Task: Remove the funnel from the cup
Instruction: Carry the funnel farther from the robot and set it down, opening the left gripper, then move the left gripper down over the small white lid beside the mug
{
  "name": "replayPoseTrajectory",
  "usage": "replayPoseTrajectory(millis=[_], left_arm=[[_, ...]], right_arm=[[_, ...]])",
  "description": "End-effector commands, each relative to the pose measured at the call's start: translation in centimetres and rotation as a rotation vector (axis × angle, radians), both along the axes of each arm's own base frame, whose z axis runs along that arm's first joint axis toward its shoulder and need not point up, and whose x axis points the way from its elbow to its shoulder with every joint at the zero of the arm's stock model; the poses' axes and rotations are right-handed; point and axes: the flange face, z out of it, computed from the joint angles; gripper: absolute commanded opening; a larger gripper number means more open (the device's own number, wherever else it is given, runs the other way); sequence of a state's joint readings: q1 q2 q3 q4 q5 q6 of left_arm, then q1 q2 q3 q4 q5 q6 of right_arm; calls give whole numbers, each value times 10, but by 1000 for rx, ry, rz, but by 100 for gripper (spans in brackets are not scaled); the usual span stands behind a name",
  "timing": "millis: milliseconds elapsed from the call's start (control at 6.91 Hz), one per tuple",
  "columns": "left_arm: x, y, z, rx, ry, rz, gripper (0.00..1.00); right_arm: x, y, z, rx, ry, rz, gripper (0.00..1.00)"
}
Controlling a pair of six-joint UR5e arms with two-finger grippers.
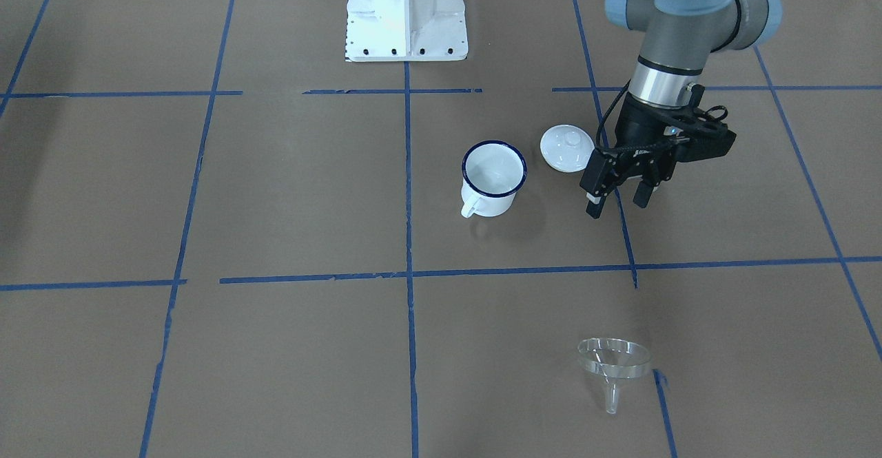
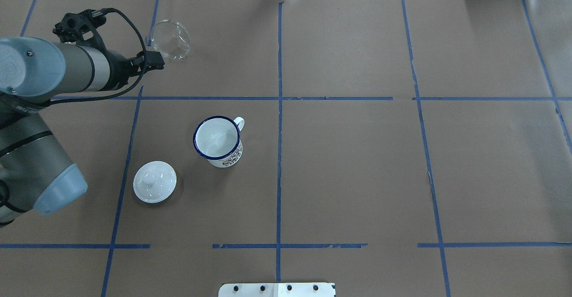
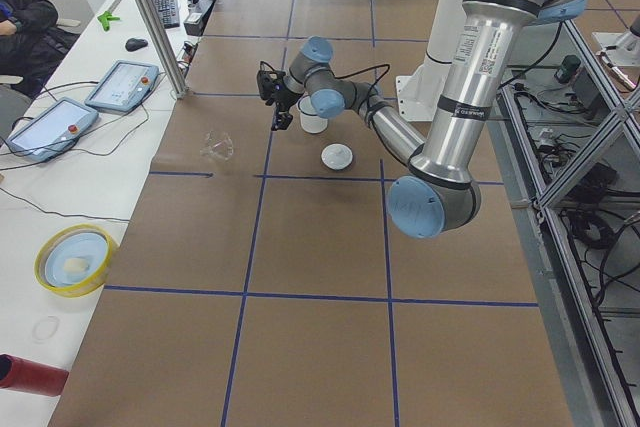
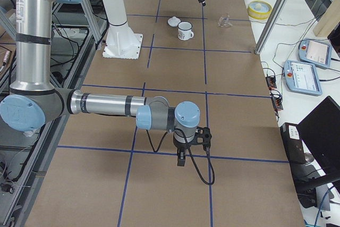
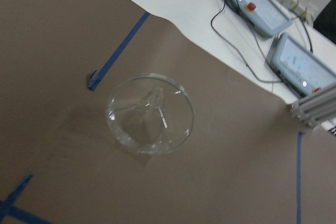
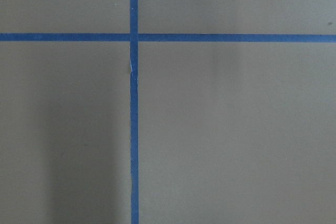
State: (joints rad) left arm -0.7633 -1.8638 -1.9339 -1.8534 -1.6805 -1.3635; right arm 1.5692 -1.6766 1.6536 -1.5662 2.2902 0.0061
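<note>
My left gripper (image 1: 619, 203) hangs empty, jaws apart, over the worktop. My right gripper (image 4: 181, 159) points down near its right edge.

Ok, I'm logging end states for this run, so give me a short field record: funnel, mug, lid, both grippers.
funnel: clear, lying on its side on the table, out of the mug and well apart from it
enamel mug: upright, nothing inside, handle free
domed lid: white, on the table beside the mug, not touching it
left gripper: open, empty, hovering above the table near the funnel
right gripper: far from all three things, seen only in the right side view; open or shut cannot be told
task state: funnel is out of the mug
</note>
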Motion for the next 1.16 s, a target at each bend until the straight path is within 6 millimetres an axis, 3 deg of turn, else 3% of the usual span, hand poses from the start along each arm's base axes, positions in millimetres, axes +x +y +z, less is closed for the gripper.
replayPoseTrajectory(millis=[0, 289, 434, 723, 1013], left_arm=[[17, 33, 9, 5, -138, 264, 100], [80, 86, 14, 5, -127, 424, 100], [99, 106, 27, 3, -131, 471, 100], [93, 118, 62, 28, -117, 489, 100], [91, 120, 69, 29, -119, 493, 99]], right_arm=[[0, 0, 0, 0, 0, 0, 100], [0, 0, 0, 0, 0, 0, 100], [0, 0, 0, 0, 0, 0, 100], [0, 0, 0, 0, 0, 0, 100], [0, 0, 0, 0, 0, 0, 100]])
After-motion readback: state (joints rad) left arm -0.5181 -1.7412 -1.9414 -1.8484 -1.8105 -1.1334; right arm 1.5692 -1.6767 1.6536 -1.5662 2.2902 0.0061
